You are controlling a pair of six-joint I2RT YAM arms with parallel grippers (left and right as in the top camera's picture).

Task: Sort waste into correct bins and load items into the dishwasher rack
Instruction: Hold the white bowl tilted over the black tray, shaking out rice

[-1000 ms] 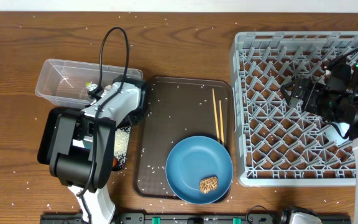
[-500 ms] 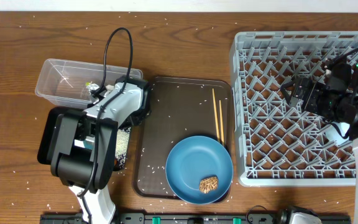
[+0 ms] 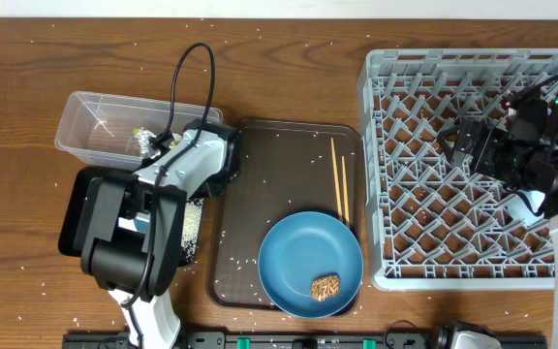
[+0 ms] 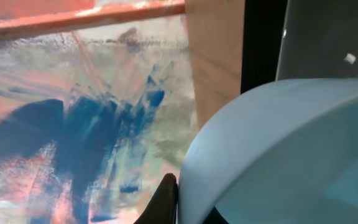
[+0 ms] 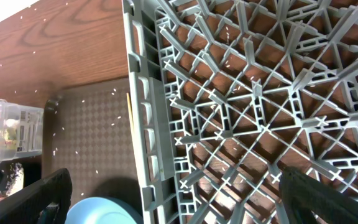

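Left gripper (image 3: 221, 160) sits over the shallow black tray, under the arm. The arm body covers most of the shallow black tray (image 3: 74, 208).

In the left wrist view the light blue cup (image 4: 278, 155) fills the lower right of the frame. One dark fingertip (image 4: 166, 198) is pressed on its wall and the other shows inside the cup. It reads as pinching the cup. The cup can barely be seen from overhead, as it's under the arm.

The tub holds the crumpled silver foil ball (image 3: 144, 142). A heap of white rice grains (image 3: 191, 225) lies in the black tray, with loose grains all over the wooden table (image 3: 289, 68).

The large blue plate (image 3: 310, 264) is at the serving tray's front right corner, overhanging the edge. The small brown food chunk (image 3: 325, 286) lies on it. The wooden chopsticks (image 3: 339, 179) lie side by side on the tray, their near ends at the plate rim.

Right gripper (image 5: 176, 174) hangs over the grey dishwasher rack (image 3: 395, 174) near its middle, fingers spread wide with nothing between them. The rack holds only stray rice and a pale object, partly under the right arm.
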